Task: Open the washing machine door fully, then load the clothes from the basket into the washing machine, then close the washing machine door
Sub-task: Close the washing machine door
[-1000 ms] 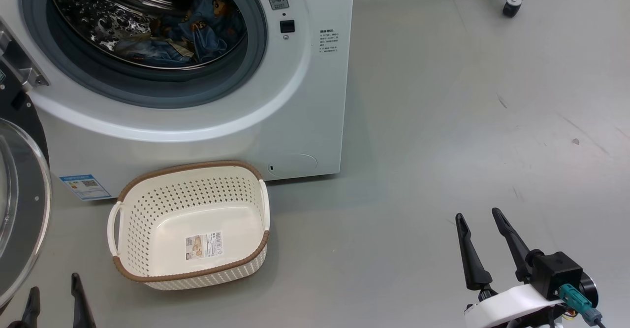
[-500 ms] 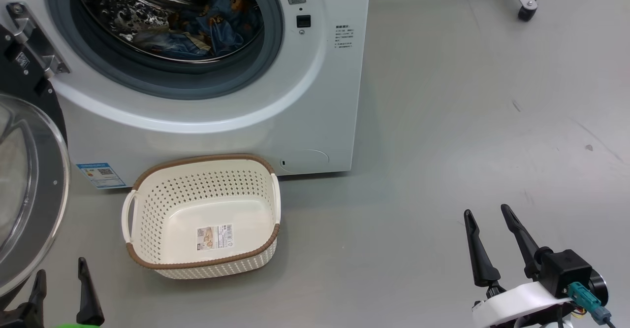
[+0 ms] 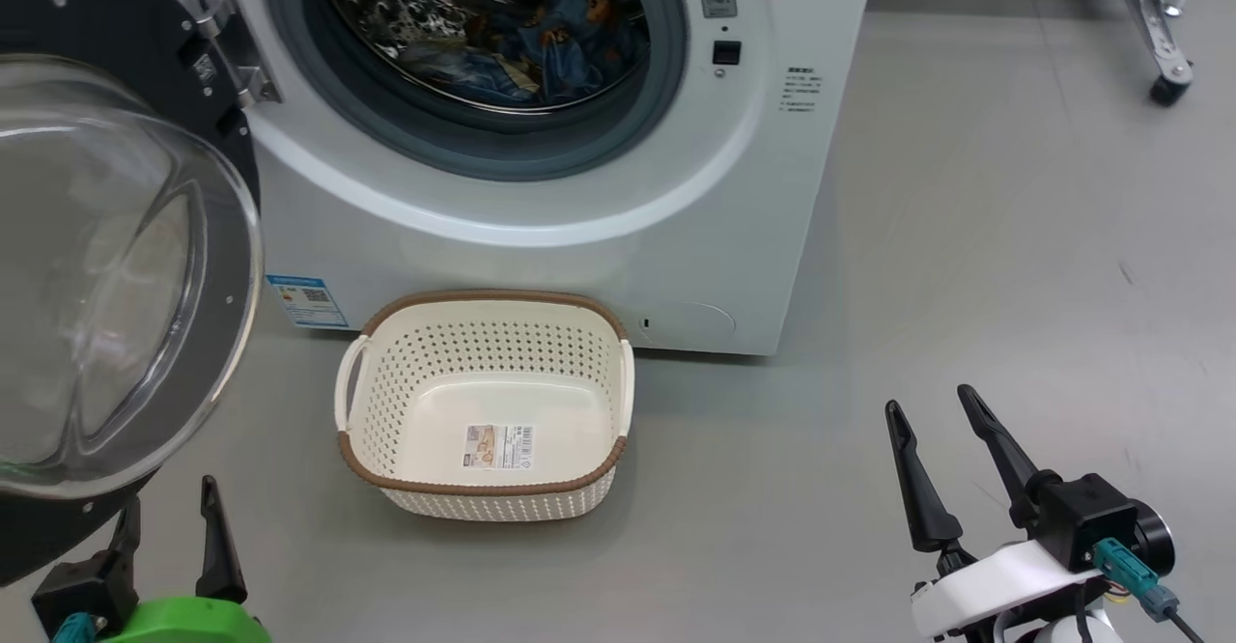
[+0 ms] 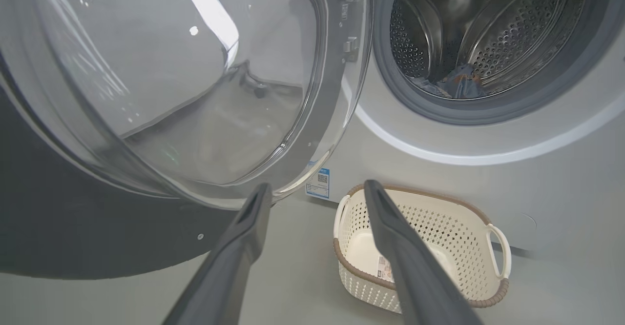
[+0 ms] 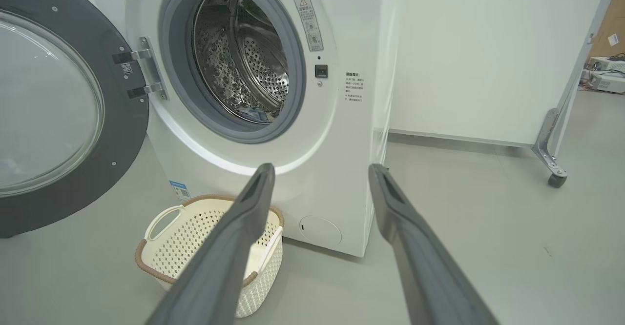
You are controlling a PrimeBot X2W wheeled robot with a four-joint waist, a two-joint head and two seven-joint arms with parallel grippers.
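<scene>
The white washing machine [image 3: 599,228] stands with its round black-rimmed door [image 3: 106,266] swung wide open to the left. Light-blue printed clothes [image 3: 550,44] lie inside the steel drum; a fold of the clothes [image 4: 459,83] shows low in the drum in the left wrist view. The cream basket [image 3: 488,402] sits on the floor before the machine with nothing in it but its label. My left gripper [image 3: 166,527] is open at the lower left, just below the door's glass [image 4: 161,81]. Open too, my right gripper [image 3: 932,416] hovers over bare floor at the lower right.
A metal frame leg on a caster [image 3: 1164,73] stands at the far right beside a white wall panel [image 5: 488,56]. Grey floor [image 3: 966,237] spreads wide to the right of the machine. The open door [image 5: 53,110] takes up the room on the left.
The head view has swung left, so machine, basket and door all shifted right in the picture. Both grippers stay open.
</scene>
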